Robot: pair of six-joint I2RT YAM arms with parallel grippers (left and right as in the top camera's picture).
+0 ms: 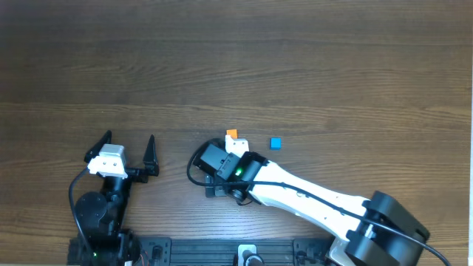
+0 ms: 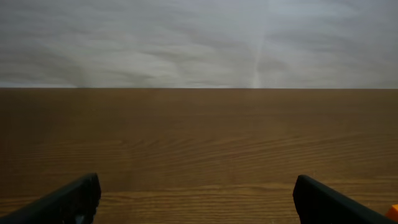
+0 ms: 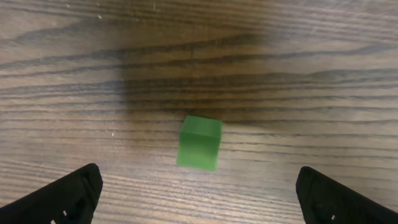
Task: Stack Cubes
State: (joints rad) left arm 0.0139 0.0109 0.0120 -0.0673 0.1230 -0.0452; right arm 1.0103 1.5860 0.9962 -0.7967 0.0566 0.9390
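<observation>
A green cube (image 3: 199,142) lies on the wooden table, directly under my right gripper (image 3: 199,199). That gripper hangs above it, open, with the cube centred between the two fingers and not touched. In the top view the right arm's wrist (image 1: 222,159) covers the green cube. An orange cube (image 1: 232,134) sits just beyond the wrist, and a blue cube (image 1: 276,142) lies a little to its right. My left gripper (image 1: 127,148) rests open and empty near the table's front left, far from the cubes.
The wooden table (image 1: 236,59) stretches bare behind the cubes and to both sides. A pale wall (image 2: 199,37) rises beyond the table's far edge. The arms' mounting rail (image 1: 236,251) runs along the front.
</observation>
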